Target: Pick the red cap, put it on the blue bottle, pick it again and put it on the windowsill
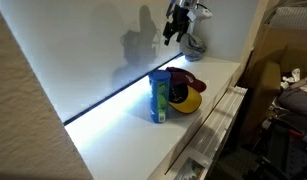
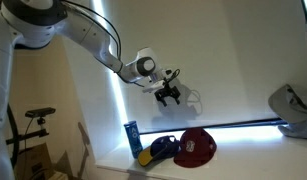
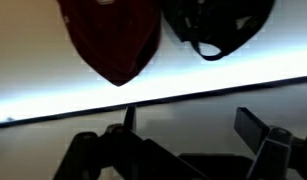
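One red cap (image 2: 198,148) near blue bottle (image 2: 133,137); gripper (image 2: 170,97), seemingly open, above.

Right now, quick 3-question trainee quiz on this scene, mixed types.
1. True or false: the gripper is holding the red cap.
2. Which stands upright on the windowsill? A) blue bottle B) yellow cap C) red cap
3. Fill in: the yellow cap lies between the blue bottle and the ____.

Key: 1 false, it hangs open above the caps; 2 A; 3 red cap.
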